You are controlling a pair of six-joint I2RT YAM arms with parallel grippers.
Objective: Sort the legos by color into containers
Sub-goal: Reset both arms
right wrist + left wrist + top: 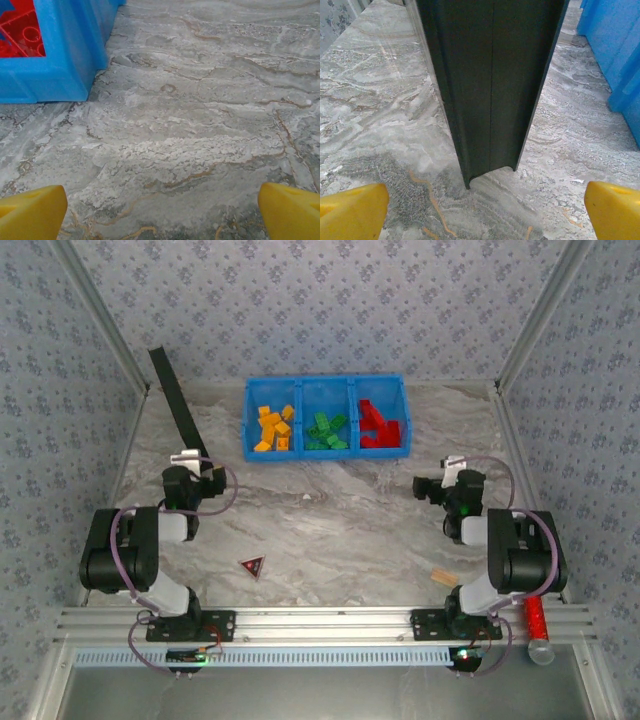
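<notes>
bin [300, 454]: blue, three compartments side by side, flat on the table [340, 520] at its far middle.
legos [327, 431]: all inside the bin, none loose on the table. Orange-yellow ones fill the left compartment, green the middle, red the right.
left gripper [480, 212]: jaws spread wide with nothing between them. Its yellow fingers [352, 212] sit at the two lower corners of the wrist view, over bare table.
bar [490, 85]: dark and long, running from the far left of the table toward the left gripper. Its near end lies straight ahead of the jaws and seems to rest on the table, though contact is hard to judge.
right gripper [160, 212]: jaws spread wide, empty, low over bare table. It faces the bin's right front corner, apart from it.
triangle [252, 565]: dark, red-edged, on the near table between the arms, closer to the left one.
tan block [443, 578]: on the table just beside the right arm's base.
</notes>
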